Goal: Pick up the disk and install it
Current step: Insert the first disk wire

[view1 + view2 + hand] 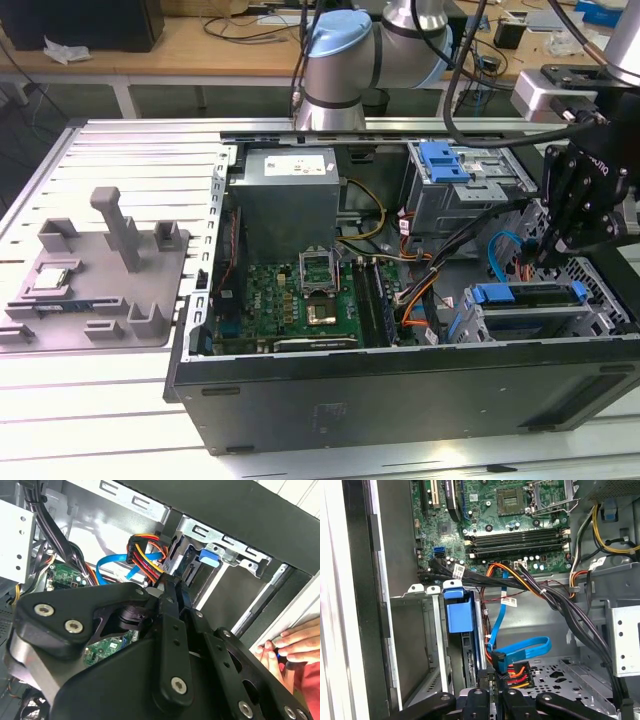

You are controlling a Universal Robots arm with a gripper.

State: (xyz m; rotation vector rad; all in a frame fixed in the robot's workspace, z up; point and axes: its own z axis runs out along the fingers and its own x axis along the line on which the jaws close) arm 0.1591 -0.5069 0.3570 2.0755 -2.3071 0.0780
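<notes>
The disk [530, 297] stands on edge in the metal drive cage [600, 310] at the case's corner on the exterior view's right, its blue carrier frame [458, 614] on top. My gripper [546, 256] hangs by the cage end farthest from the motherboard. In both wrist views its fingers [486, 682] are nearly closed, with the tips [170, 582] beside the disk's end. They are right against a black plug with red, yellow and orange wires [516, 670]. Whether they pinch that plug is hidden. A blue flat cable [520, 647] loops beside them.
The open black case [400, 395] holds a motherboard [300, 295], a power supply [290, 195] and a second cage with a blue carrier [445, 160]. A grey fixture [100, 280] lies on the exterior view's left. A person's hand [295, 640] rests at the case's edge.
</notes>
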